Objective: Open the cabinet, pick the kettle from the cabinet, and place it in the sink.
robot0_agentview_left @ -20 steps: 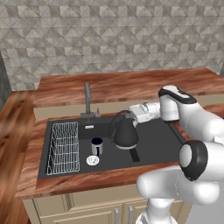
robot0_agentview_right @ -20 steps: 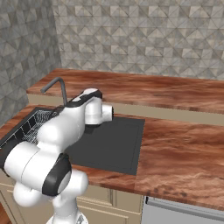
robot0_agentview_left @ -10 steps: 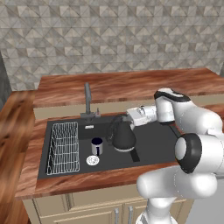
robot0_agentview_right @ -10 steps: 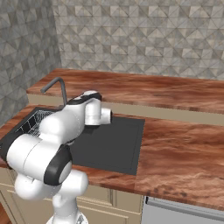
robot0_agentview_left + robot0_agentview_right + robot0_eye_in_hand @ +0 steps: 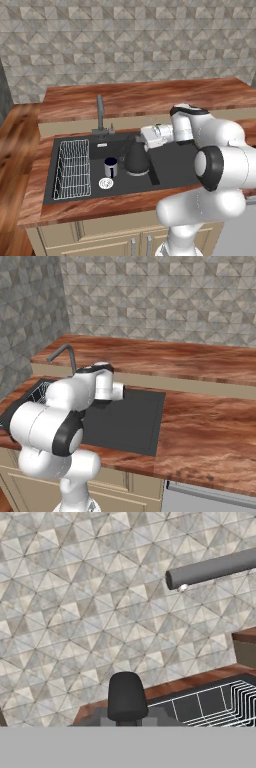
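Note:
The glossy black kettle (image 5: 136, 161) stands low in the black sink (image 5: 172, 165), just right of a small dark mug (image 5: 110, 167). My gripper (image 5: 141, 142) reaches in from the right at the kettle's looped handle and is shut on it. In the hand view the grey fingertips hold a dark part of the kettle between them, pointing at the tiled wall, with the grey faucet (image 5: 215, 568) crossing above. In the right base view my arm hides the kettle, and the sink (image 5: 132, 423) shows beyond it. A cream cabinet is in view under the counter.
A white wire dish rack (image 5: 73, 169) fills the sink's left part, with a round drain (image 5: 105, 183) in front of the mug. The faucet (image 5: 100, 114) rises behind the basin. Reddish wood countertop (image 5: 150, 102) surrounds it, and tiled wall stands behind.
The hand has come down and slightly left with the kettle, which now sits lower in the basin beside the mug. The gripper stays shut.

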